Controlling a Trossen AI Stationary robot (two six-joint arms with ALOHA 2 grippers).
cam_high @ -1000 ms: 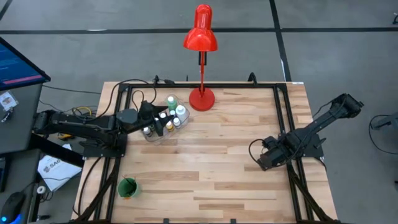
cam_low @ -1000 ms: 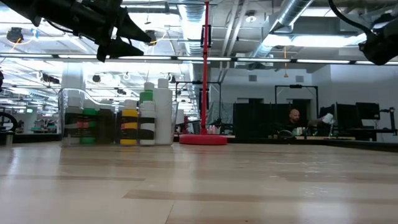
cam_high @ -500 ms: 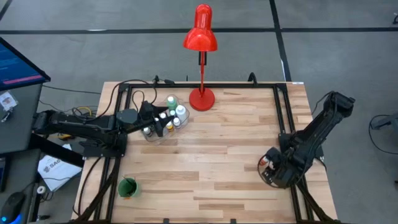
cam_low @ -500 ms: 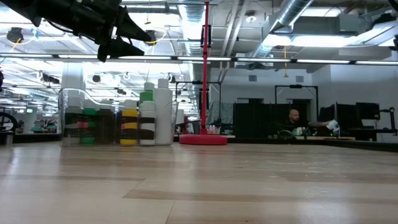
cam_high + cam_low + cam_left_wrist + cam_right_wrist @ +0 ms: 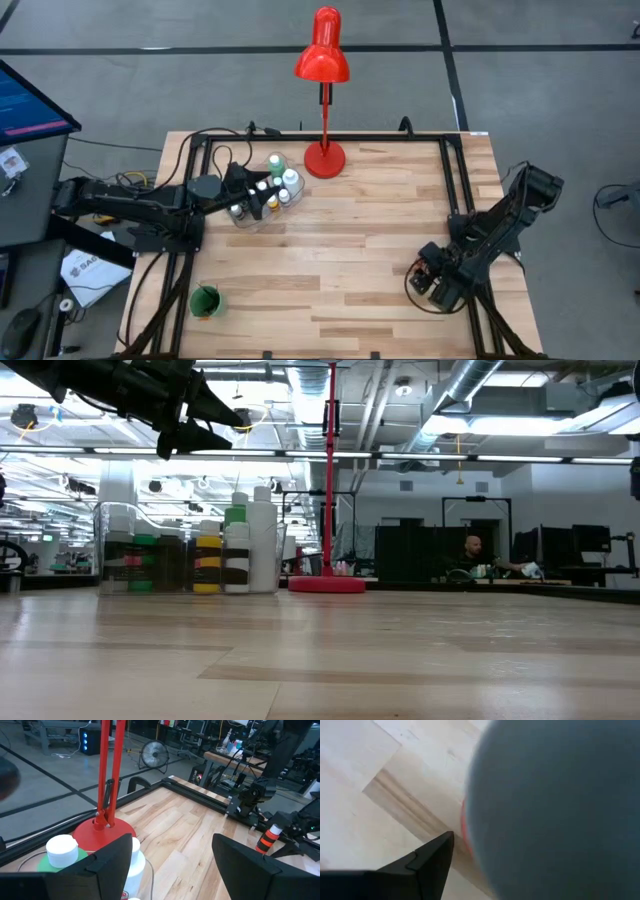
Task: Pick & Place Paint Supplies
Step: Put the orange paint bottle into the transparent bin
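Light wooden plank table (image 5: 340,250) on a black metal frame, seen from above. Item: clear plastic holder (image 5: 262,208) at the table's far left part, packed with small paint bottles (image 5: 280,186), mostly white-capped; the low view shows green, yellow, dark and white bottles standing upright in it, banded with dark labels (image 5: 207,563). Item: tall red desk lamp (image 5: 323,90), its round base on the table just beside the holder, on the holder's right and a little farther back. Item: small green cup (image 5: 205,300) near the table's front left corner, well apart from the holder. Left gripper (image 5: 258,194) hovers above the bottles in the holder, fingers (image 5: 107,862) spread apart with nothing between them; its wrist view looks past a green bottle with a white cap (image 5: 61,852) toward the lamp base. Right gripper (image 5: 432,285) is low over the table's front right part, near the frame rail; a small orange bottle with dark bands and a white cap (image 5: 268,836) stands by it, seen from the left wrist view. Right fingers: one dark finger (image 5: 427,865) shows beside a large blurred grey shape; they are part open.
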